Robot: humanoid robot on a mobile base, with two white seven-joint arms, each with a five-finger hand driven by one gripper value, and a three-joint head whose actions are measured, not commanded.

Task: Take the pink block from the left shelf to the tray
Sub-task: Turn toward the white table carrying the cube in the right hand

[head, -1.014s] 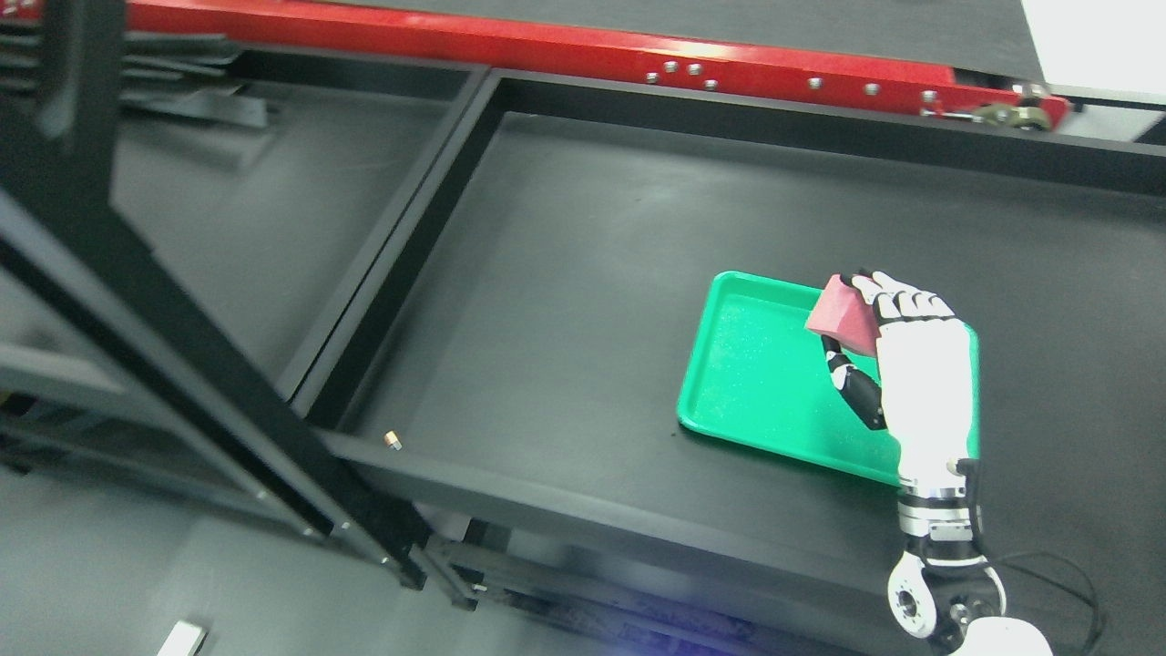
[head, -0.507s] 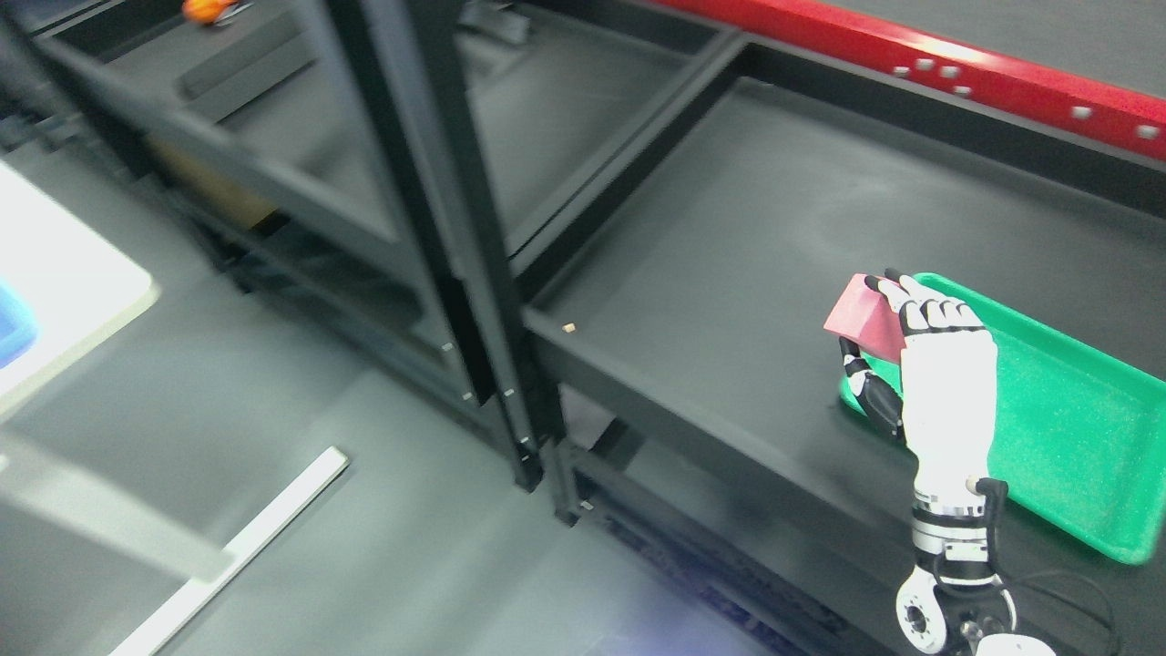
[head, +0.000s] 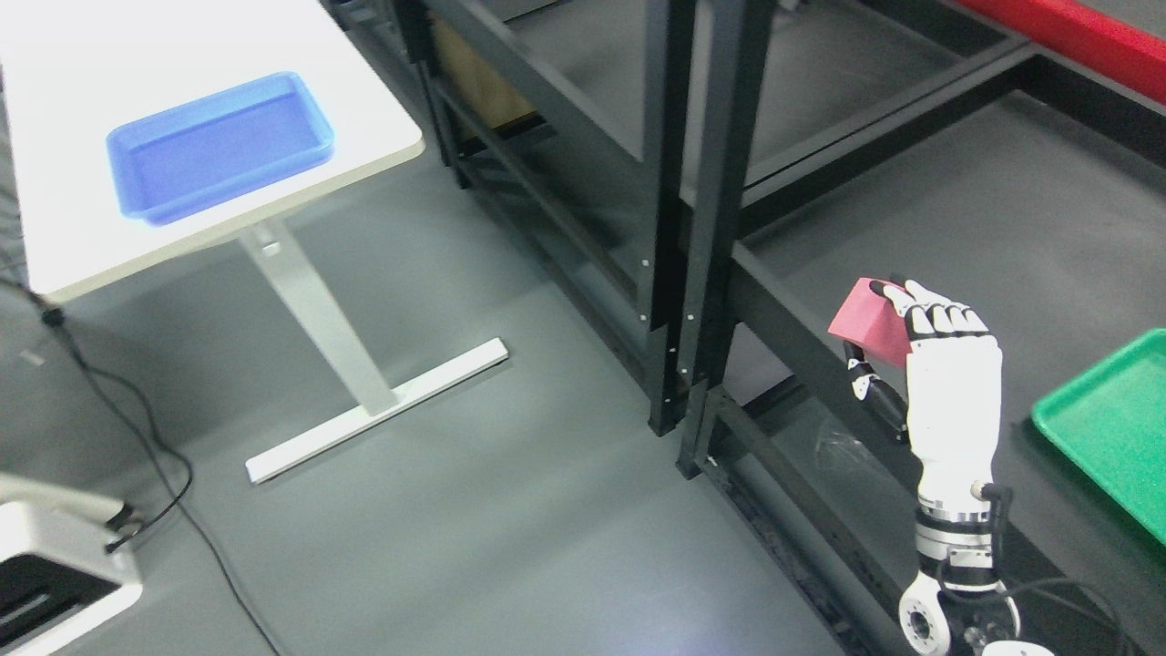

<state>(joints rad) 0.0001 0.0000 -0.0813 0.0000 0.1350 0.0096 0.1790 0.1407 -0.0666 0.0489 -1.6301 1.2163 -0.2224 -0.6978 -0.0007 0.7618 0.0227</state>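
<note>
The pink block (head: 870, 322) is held by the right hand (head: 943, 383), whose arm comes in from the lower right edge. The fingers (head: 938, 319) are curled over the top of the block, and the dark thumb (head: 870, 387) is pressed against it from below, so the block is gripped between them and kept clear of any surface. The block is carried in the air over the front edge of the black shelf (head: 956, 210). A green tray (head: 1107, 437) is seen on that shelf, well apart from the hand on the right and cut off by the picture's edge. A blue tray (head: 219, 146) is set on a white table (head: 55, 246) at the upper left, far from the hand.
</note>
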